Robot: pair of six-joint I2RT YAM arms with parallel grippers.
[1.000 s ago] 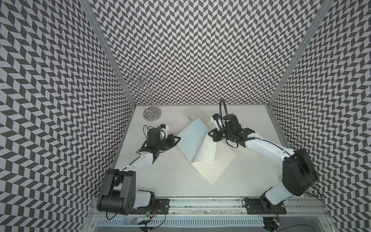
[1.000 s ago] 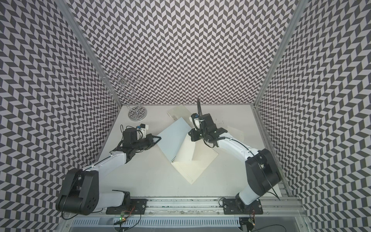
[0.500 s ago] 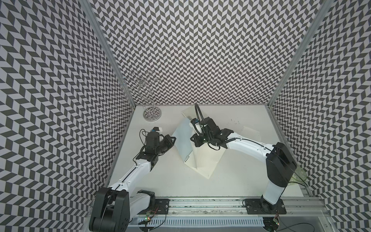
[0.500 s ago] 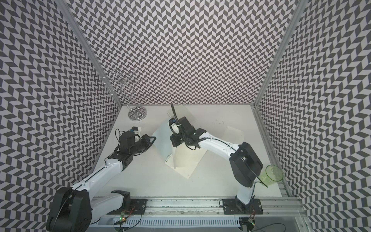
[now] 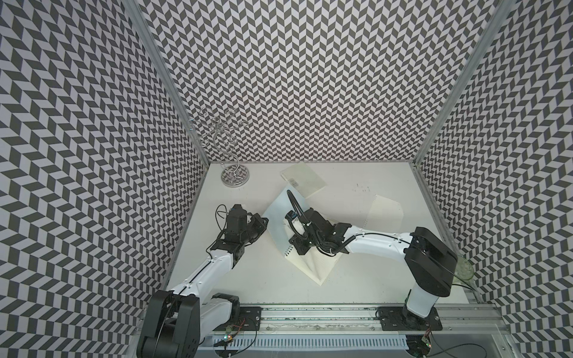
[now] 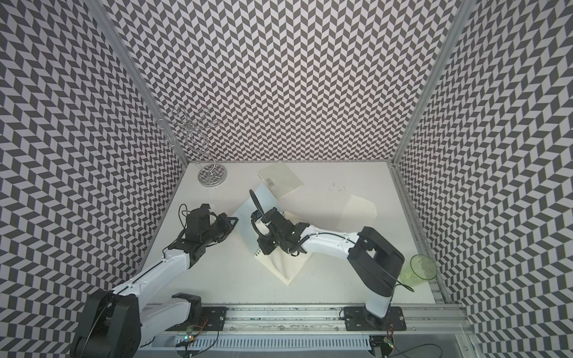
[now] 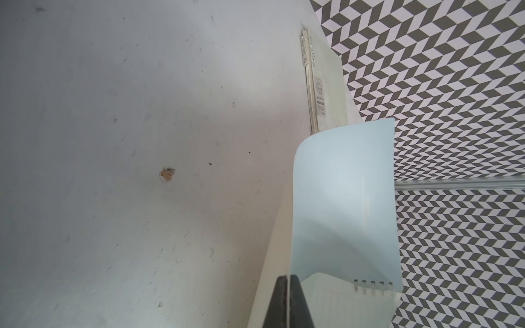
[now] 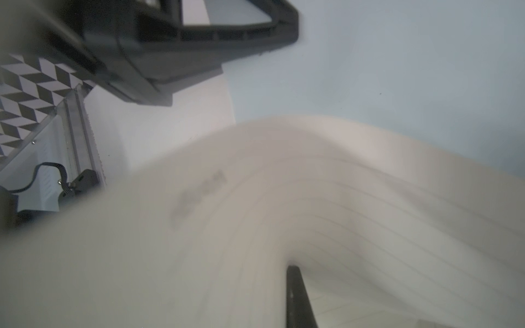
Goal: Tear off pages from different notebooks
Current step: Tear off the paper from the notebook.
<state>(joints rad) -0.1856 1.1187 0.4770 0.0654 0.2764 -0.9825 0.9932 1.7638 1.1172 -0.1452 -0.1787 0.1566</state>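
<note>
Roughly halfway, I judged: one loose page (image 5: 384, 210) already lay on its own at the right of the table (image 5: 248, 279). At mid-frame the big notebook (image 5: 316, 266) lay open. The left claw (image 7: 288, 298) was pinched tight on its cover (image 7: 341, 198), and the right claw (image 5: 298, 248) was closed, seemingly on a curled page (image 8: 284, 213). Whether that sheet had left the rings I could not tell. The small notebook (image 5: 305, 179), upper centre, lay closed, its turn yet to come.
</note>
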